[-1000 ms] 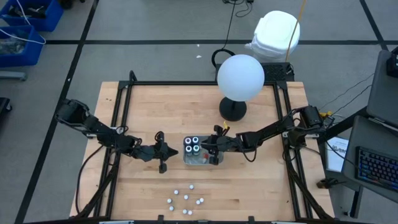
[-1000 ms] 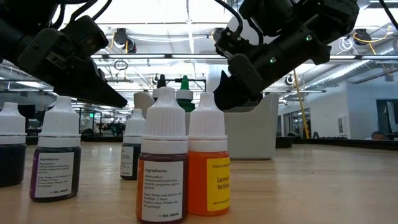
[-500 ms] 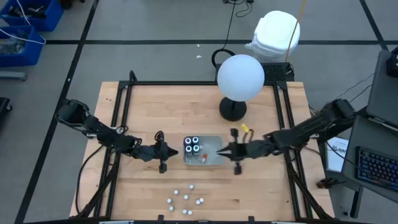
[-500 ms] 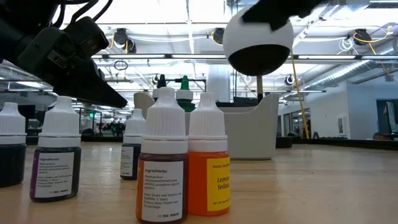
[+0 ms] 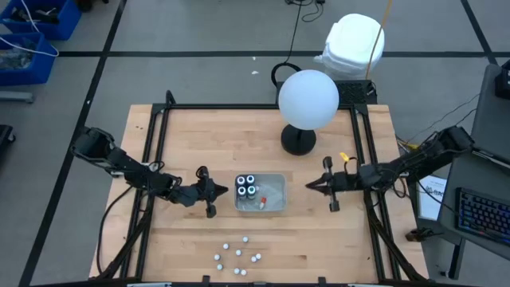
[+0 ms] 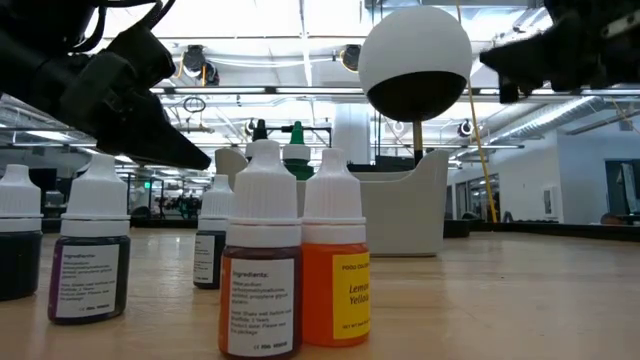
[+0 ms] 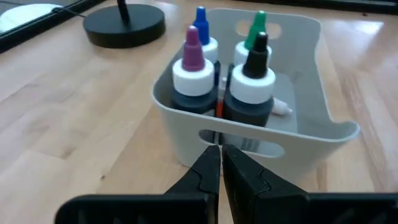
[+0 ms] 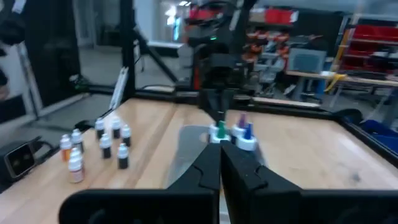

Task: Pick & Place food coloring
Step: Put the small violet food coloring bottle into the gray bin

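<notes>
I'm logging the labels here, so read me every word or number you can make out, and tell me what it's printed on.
"Ingredients:" on the brown bottle nearest the low camera; the lines below it are too small to read.
"FOOD CO..." and "Lemon Yellow", partly cut off, on the orange bottle.
"Ingredients:" faintly on the purple bottle; the rest is unreadable.
Nothing readable in the high or wrist views.
</notes>
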`<action>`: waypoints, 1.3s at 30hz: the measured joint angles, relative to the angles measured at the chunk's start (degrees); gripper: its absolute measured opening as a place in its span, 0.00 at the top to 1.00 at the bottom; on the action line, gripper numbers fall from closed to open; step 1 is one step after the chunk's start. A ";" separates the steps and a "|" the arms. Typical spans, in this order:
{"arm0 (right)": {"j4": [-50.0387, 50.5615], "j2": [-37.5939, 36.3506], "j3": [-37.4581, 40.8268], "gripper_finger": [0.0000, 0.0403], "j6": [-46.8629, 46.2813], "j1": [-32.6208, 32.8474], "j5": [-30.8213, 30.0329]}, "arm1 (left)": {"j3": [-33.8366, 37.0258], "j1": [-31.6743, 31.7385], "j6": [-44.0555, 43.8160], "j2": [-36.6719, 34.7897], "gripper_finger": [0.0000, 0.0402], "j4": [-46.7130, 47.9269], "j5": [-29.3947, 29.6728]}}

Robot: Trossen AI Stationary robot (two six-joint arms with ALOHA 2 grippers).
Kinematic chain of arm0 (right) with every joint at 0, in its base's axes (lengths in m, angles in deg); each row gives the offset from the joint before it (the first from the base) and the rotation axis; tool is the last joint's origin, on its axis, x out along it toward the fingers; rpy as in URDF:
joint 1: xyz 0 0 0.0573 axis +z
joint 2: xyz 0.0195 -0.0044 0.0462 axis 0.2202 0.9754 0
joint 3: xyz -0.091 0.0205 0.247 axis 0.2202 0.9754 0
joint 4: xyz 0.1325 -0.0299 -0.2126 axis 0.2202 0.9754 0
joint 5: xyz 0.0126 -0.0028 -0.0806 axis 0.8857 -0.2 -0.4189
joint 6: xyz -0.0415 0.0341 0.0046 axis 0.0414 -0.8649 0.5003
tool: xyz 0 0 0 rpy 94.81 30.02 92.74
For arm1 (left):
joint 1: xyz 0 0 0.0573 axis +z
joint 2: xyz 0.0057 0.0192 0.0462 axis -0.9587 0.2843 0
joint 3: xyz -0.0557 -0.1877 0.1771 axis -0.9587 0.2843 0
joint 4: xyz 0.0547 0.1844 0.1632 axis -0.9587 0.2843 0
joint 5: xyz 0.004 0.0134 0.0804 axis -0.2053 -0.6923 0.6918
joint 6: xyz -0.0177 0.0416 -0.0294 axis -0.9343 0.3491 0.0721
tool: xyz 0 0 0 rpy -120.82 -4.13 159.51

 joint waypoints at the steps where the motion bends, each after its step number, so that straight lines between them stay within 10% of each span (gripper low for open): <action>1: -0.01 -1.33 1.33 1.00 -0.79 -0.81 0.75 | 0.00 0.04 -0.36 0.00 0.94 0.00 0.02; 10: 3.67 -5.66 3.43 1.00 -0.49 -3.39 2.86 | -5.58 -2.51 -6.65 -0.55 0.95 3.03 -9.88; 18: 4.19 -5.64 3.43 1.00 0.75 -3.38 3.70 | -43.13 -10.33 -21.25 5.86 0.99 63.48 -7.92; 24: 4.20 -5.64 3.43 1.00 2.49 -3.37 3.77 | -72.70 -15.46 -31.86 20.12 0.99 88.01 -6.83; 32: 4.32 -5.64 3.43 1.00 5.38 -3.37 3.76 | -97.74 -17.31 -35.63 41.87 0.97 102.92 -11.64; 39: 5.03 -5.62 3.43 1.00 2.66 -3.34 3.76 | -100.85 -17.68 -32.54 50.00 0.79 105.01 -25.21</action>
